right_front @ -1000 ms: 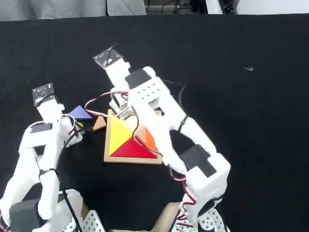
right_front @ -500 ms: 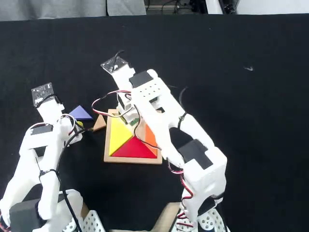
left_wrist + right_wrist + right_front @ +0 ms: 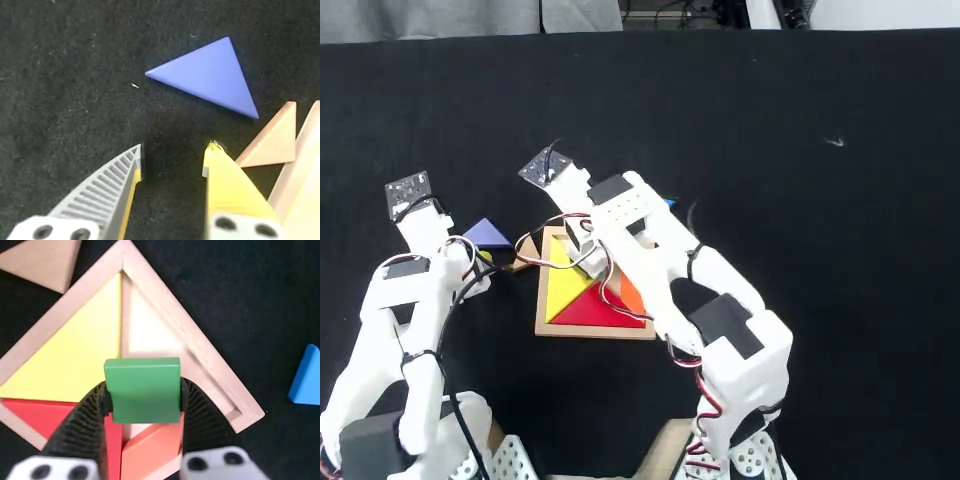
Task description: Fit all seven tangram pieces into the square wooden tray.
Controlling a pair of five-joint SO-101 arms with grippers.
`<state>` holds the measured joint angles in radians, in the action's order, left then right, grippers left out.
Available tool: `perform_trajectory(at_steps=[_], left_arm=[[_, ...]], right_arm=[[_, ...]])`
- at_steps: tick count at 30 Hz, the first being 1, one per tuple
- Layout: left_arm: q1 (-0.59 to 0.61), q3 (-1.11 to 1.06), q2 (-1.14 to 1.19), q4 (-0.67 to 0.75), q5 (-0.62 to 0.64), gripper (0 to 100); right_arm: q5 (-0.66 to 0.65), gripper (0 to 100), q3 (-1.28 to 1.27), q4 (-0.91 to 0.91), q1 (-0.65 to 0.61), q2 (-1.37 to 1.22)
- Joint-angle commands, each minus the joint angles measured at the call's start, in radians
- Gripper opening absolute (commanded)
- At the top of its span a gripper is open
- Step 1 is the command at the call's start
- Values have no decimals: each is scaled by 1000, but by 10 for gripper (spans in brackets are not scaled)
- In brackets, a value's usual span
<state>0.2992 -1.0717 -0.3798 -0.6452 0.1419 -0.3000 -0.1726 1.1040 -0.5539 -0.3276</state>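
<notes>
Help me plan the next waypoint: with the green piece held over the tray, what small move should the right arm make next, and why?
Probably lower the green piece straight down. The right gripper is shut on it above a bare patch of the tray, a gap between the yellow triangle and the orange piece that looks free to take it.

- The high view looks steeply down from a fixed spot over the black table [image 3: 820,250], with the arm bases nearest, and takes in both arms and the wooden tray [image 3: 590,332].
- The left wrist view looks down from close by, past the left gripper [image 3: 175,150].
- The right wrist view looks down from close by, past the right gripper [image 3: 143,392], onto the tray.
- All three share the tray corner beside the small wooden triangle [image 3: 270,140].
</notes>
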Motion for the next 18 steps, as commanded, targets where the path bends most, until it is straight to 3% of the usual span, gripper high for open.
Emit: perform_trajectory(at_steps=[1,9,18], left_arm=[[-7,12,-29,14,-8,209],[-7,12,-29,14,-8,209],[-8,12,-29,14,-8,209]], right_arm=[[-3,19,24,-14,-18,18],[-2,127,84,21,-20,-31],[0,127,87,21,-23,-25]])
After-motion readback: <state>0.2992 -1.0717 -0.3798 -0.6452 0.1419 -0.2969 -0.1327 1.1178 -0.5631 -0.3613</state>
